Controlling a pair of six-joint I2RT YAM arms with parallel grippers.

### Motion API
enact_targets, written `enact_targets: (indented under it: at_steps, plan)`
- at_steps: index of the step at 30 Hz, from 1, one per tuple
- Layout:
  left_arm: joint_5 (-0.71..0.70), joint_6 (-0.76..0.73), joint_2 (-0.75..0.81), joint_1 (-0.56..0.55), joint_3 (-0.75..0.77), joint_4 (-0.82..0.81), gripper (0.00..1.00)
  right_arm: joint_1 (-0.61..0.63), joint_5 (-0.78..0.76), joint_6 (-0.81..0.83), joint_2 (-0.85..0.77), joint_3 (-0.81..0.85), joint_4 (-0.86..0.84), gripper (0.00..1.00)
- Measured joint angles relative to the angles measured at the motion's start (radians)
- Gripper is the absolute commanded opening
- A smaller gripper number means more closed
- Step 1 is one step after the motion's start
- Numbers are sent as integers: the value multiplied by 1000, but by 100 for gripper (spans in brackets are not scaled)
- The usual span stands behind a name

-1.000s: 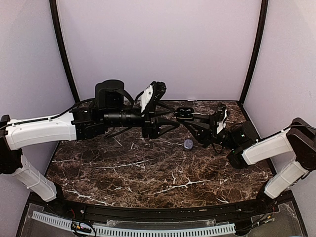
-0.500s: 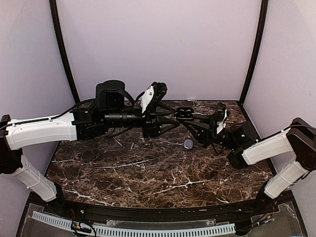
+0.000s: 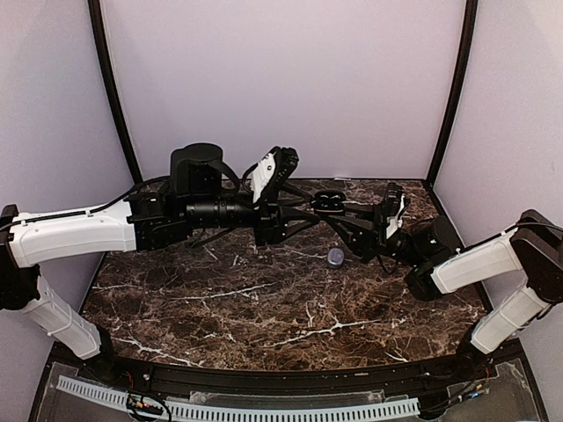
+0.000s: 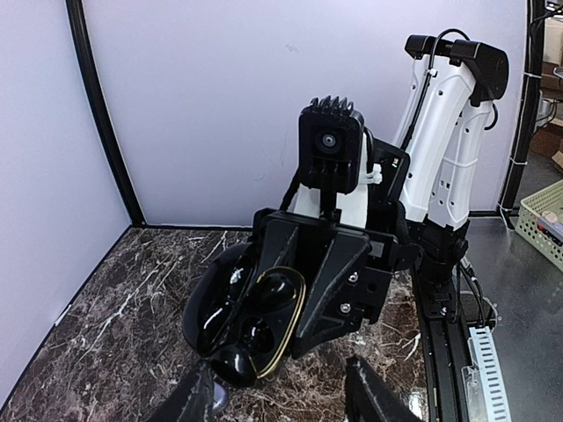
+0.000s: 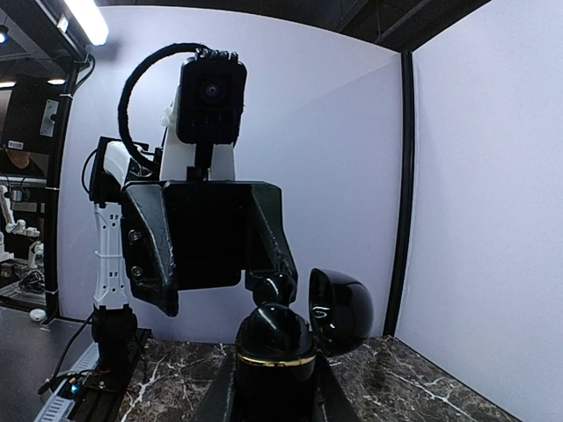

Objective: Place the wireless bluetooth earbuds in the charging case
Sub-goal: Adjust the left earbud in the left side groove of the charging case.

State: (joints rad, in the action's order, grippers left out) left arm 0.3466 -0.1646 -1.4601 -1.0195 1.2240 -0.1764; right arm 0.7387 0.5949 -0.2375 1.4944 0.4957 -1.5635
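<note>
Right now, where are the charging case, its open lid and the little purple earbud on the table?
charging case [image 5: 273, 341]: right wrist view, black body.
lid [image 5: 341, 309]: right wrist view, domed shell.
purple earbud [image 3: 335, 257]: top view, its middle.

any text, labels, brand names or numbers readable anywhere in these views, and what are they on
None can be read in any view.
The black charging case shows a gold rim but no legible marking.
The marble table carries no print.
The green crate at the edge of the left wrist view is too small to tell.
</note>
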Motion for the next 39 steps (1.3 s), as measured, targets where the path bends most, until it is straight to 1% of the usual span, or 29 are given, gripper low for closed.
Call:
enact_targets:
  at_steps: [9,18,20,23,27,29,32,36,39]
  plan:
    - [7,0,15,-1,-10,2,46,0,-12,0,0,0,0,0]
    - [43,0,20,-27,-16,7,45,-2,-23,0,0,0,0,0]
    - [48,0,20,-28,-16,8,46,-2,-23,0,0,0,0,0]
    - [43,4,24,-28,-24,6,53,-2,-23,0,0,0,0,0]
    - [-16,24,42,-26,-44,7,54,-2,-23,0,0,0,0,0]
    - [-61,32,52,-25,-47,6,52,-2,-23,0,0,0,0,0]
    - [-119,42,61,-24,-47,6,47,-2,-23,-3,0,0,0,0]
    - [-166,49,67,-20,-47,5,42,-2,-13,-11,0,0,0,0]
    - [-220,66,68,-10,-47,5,41,-2,2,-21,0,0,0,0]
